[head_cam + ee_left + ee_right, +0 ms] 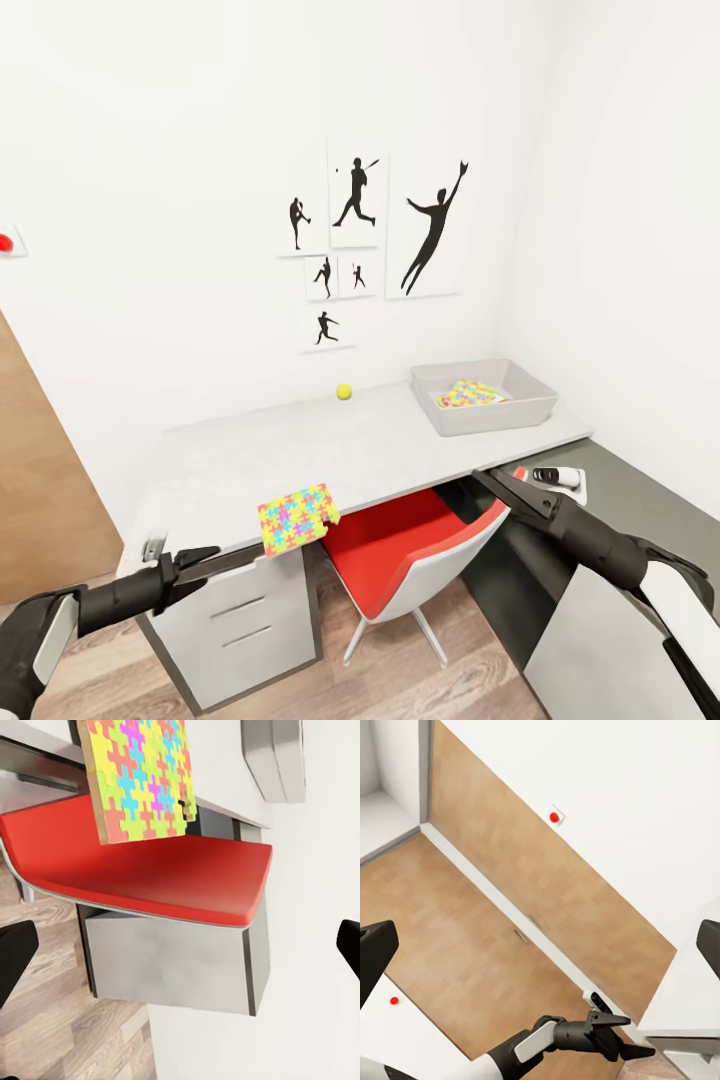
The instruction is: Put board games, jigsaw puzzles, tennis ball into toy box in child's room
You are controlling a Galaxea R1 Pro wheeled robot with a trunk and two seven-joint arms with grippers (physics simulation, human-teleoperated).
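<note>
One jigsaw puzzle (pixel 297 518) lies at the table's (pixel 230 460) front edge, partly overhanging it; the left wrist view shows this puzzle (pixel 139 776) too. A second puzzle (pixel 470 393) rests inside the toy box (pixel 540 400) at the table's back right. The tennis ball (pixel 344 392) sits near the wall, left of the box. My left gripper (pixel 235 558) is open, just below and left of the overhanging puzzle, holding nothing. My right gripper (pixel 497 487) is open and empty, below the table's right end. The board games and the bed are out of view.
A red chair (pixel 420 550) is tucked under the table between my arms. A grey drawer unit (pixel 240 620) stands under the table's left end. A lower dark-topped cabinet (pixel 640 500) fills the right side. A wooden door (pixel 40 480) is at the left.
</note>
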